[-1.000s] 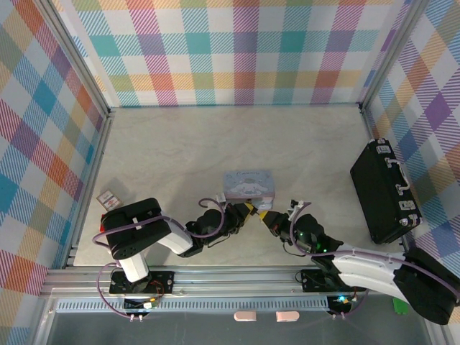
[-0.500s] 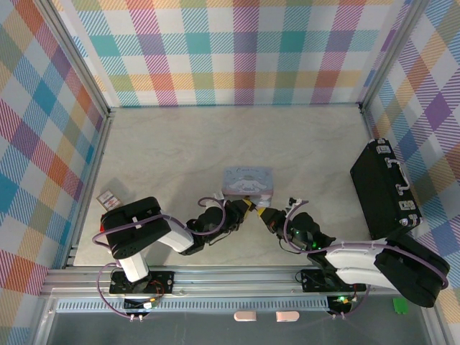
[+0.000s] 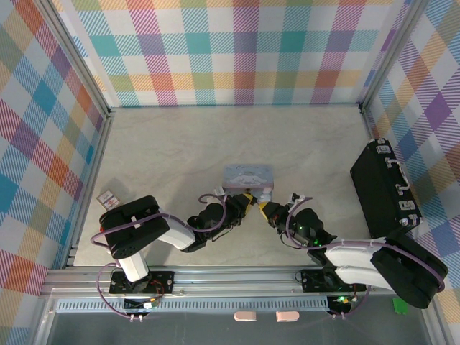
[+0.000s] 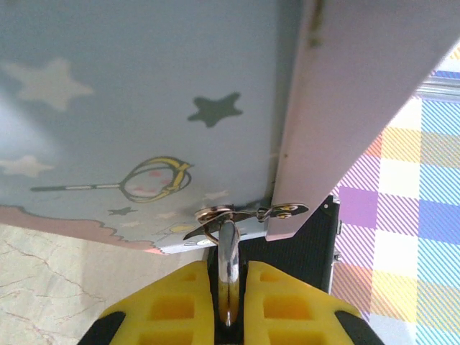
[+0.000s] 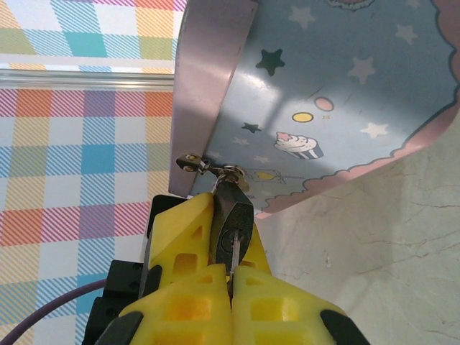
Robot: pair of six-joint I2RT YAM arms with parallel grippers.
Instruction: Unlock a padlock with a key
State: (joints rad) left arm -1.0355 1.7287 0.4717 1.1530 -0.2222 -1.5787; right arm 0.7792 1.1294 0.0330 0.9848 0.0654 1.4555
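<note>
Top external view: I note the pale blue tin on the table, with both arms reaching to its near side. The left fingers sit at the tin's near edge. The right fingers lie just beside them, toward the tin's near right corner. A black case lies well to the right of the tin.

Left wrist view: the yellow fingers stand narrow, pinching a slim metal piece that hangs from the clasp at the middle of the tin's near side. I read this piece as the padlock seen edge-on, though this angle does not confirm it.

Right wrist view: the fingers are fully closed on the key, a thin silver sliver. It runs into the padlock's small dark body, which hangs directly beneath the same clasp on the tin. I cannot tell how far the key is seated.
</note>
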